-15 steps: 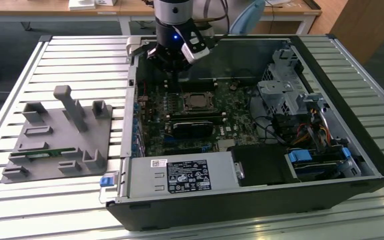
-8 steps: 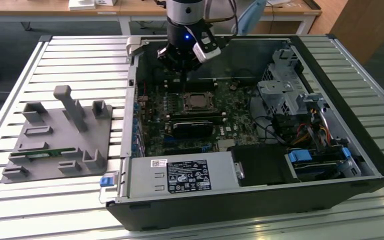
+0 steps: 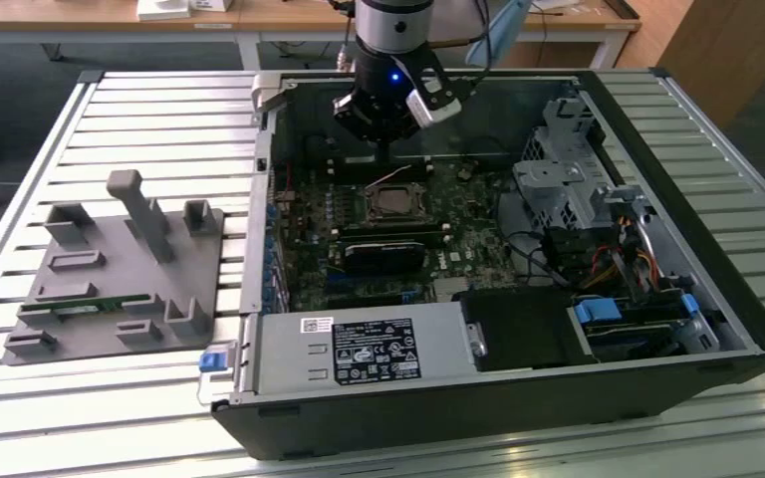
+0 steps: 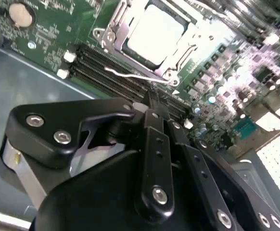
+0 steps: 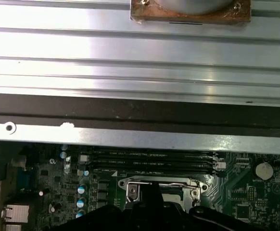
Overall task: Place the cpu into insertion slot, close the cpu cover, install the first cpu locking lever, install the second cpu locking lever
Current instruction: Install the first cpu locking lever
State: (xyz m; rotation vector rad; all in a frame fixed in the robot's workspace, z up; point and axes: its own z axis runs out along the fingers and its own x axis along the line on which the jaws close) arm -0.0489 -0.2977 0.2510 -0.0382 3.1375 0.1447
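- Gripper [image 4: 152, 103]: my black two-finger pincer. In the second wrist view its fingers lie pressed together into one narrow tip with nothing between them; the tip hovers just beside a thin silvery wire locking lever [image 4: 135, 77], and I cannot tell whether it touches.
- Wire lever: it runs along the near edge of the socket, next to the long black memory slots [image 4: 111, 79], and appears raised, not latched, though I judge this loosely.
- CPU [image 4: 154, 31]: the small flat square chip with a silvery-grey metal top sits in the insertion slot [image 3: 392, 204], the square socket on the green circuit board [image 4: 58, 29].
- CPU cover [image 4: 113, 29]: the thin silvery hinged metal frame lies down around the chip, its cut-out centre showing the chip's top.
- Exterior view: the arm [image 3: 393, 40] reaches into the open black computer case [image 3: 489, 408], the pincer above the socket's far side.
- Grey slotted fixture [image 3: 117, 274]: it rests on the ribbed metal table [image 3: 37, 398], well apart at the exterior view's left.
- Technique, in my judgement: press the lever with the closed tip near its free end, steadily and square, so the wire slides under its catch and does not spring off sideways.
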